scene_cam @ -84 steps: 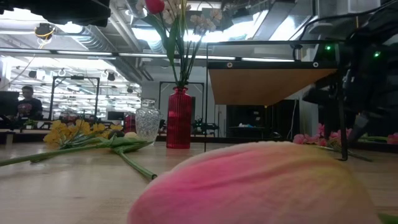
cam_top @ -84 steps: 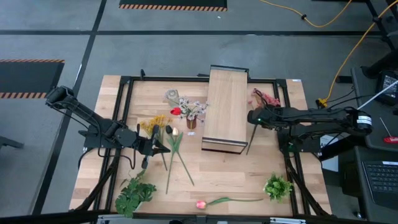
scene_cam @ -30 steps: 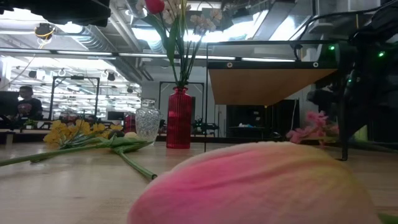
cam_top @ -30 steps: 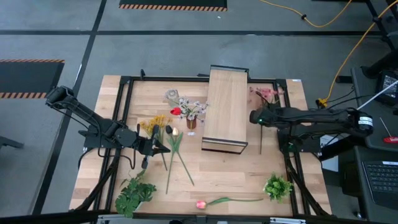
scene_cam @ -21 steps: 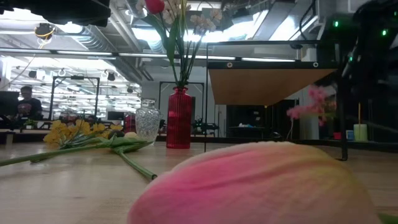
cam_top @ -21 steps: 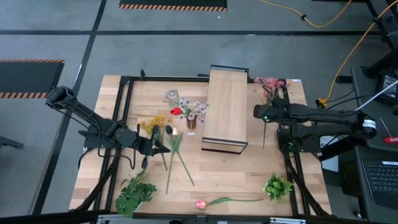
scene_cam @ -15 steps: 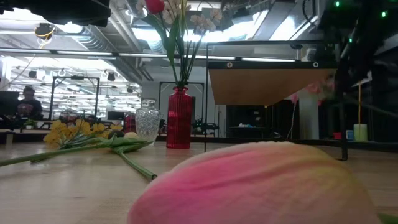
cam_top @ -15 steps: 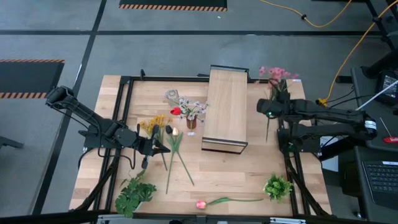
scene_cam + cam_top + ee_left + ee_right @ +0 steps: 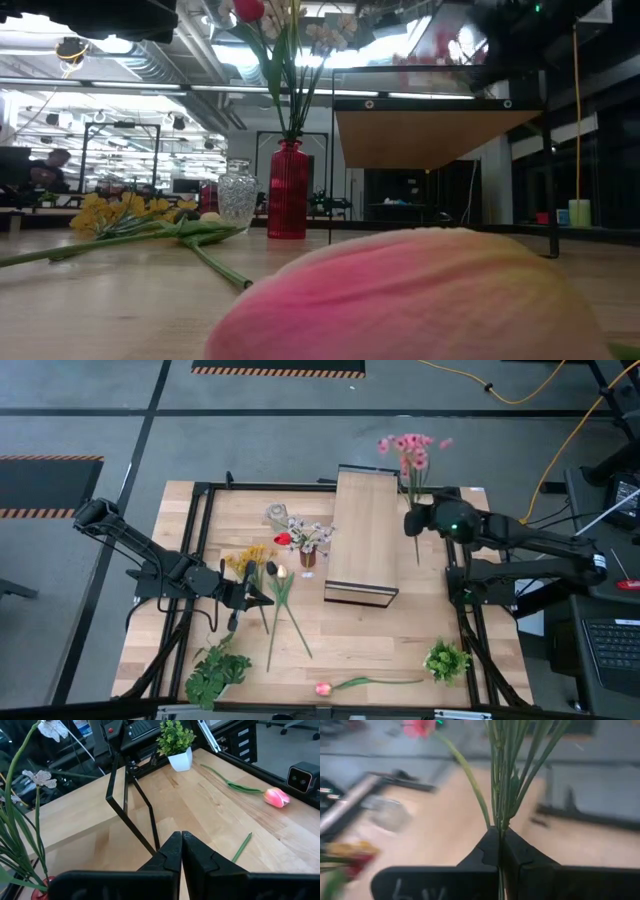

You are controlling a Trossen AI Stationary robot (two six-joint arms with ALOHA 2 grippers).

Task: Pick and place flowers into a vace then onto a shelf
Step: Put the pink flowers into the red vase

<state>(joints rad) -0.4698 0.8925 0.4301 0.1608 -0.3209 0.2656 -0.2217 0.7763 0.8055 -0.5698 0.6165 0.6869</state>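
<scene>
**Wooden tabletop, pink spray held high**

Wooden tabletop (image 9: 400, 630) lies beneath both our arms. Our right gripper (image 9: 414, 522) pinches its fingers (image 9: 487, 851) tight on the stems of the pink blossom spray (image 9: 410, 452), held upright beside the shelf (image 9: 362, 532). Our left gripper (image 9: 262, 597) hovers with fingers (image 9: 172, 851) pressed together on nothing, above the yellow daisies (image 9: 250, 560). Near the shelf's other side stands the clear vase (image 9: 277, 515), beside a red vase (image 9: 287, 190) of flowers. A pink tulip (image 9: 324, 688) lies at the table's near edge.
</scene>
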